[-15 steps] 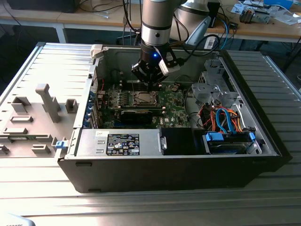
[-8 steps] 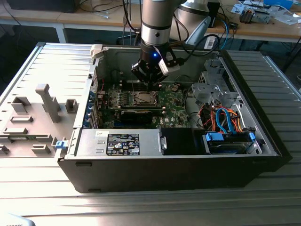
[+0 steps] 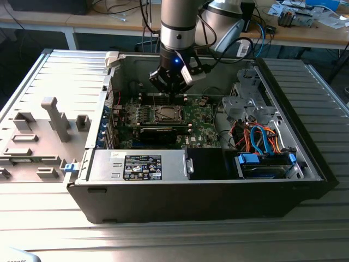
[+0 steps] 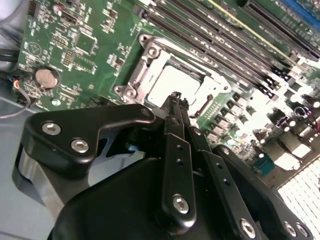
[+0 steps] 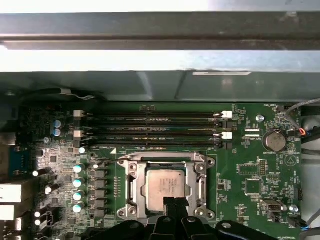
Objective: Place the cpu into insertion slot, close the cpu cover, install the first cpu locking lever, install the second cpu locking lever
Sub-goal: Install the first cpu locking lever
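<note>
Already the cpu point(image 5: 166, 186) lies seated under the cpu cover point(image 5: 165, 165); claw point(image 5: 171, 204), fingers together, hovers just above it.

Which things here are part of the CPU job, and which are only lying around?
Job:
- cpu, seated in the insertion slot
- cpu cover, closed over it
- gripper, fingers shut, just above the cpu

Not the job:
- memory sticks
- coin battery
- drive cables

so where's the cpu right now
The small square silvery-grey cpu lies in the metal-framed insertion slot on the green board, below the long black memory slots in the first wrist view, directly ahead of the gripper.
</note>
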Available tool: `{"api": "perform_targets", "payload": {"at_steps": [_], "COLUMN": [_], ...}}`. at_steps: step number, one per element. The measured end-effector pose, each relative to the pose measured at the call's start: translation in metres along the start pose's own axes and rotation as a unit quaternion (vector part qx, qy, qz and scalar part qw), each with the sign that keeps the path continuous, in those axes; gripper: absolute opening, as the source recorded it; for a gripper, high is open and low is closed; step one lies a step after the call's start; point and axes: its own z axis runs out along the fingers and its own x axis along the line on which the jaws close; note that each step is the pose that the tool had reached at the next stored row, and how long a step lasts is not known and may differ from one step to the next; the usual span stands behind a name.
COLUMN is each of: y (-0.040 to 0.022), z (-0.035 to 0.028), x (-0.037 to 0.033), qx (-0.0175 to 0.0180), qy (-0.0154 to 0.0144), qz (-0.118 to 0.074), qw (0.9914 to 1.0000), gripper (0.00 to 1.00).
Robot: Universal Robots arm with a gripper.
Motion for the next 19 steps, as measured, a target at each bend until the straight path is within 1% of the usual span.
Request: {"api": "perform_targets", "payload": {"at_steps": [4, 6, 8, 11, 13, 15, 17, 19], "y": [0.0004, 0.0017, 0.0027, 0.0061, 0.0087, 0.0092, 0.0093, 0.0095], "z": [-0.0001, -0.0002, -0.0002, -0.0002, -0.0001, 0.0, 0.0001, -0.001], "x": [0.0113, 0.022, 0.0272, 0.0373, 0.0481, 0.0602, 0.0656, 0.0666], "qx": [0.0, 0.0, 0.0, 0.0001, 0.0, 0.0001, 0.0, -0.0002], "qy": [-0.0012, -0.0019, -0.002, -0.0021, -0.0023, -0.0024, -0.0027, -0.0026], "qz": [0.0, 0.0, 0.0, 0.0, 0.0, 0.0, 0.0, 0.0], "qw": [1.0, 1.0, 1.0, 1.0, 1.0, 1.0, 1.0, 1.0], "gripper": [0.11, 0.11, 0.11, 0.11, 0.11, 0.11, 0.11, 0.11]}}
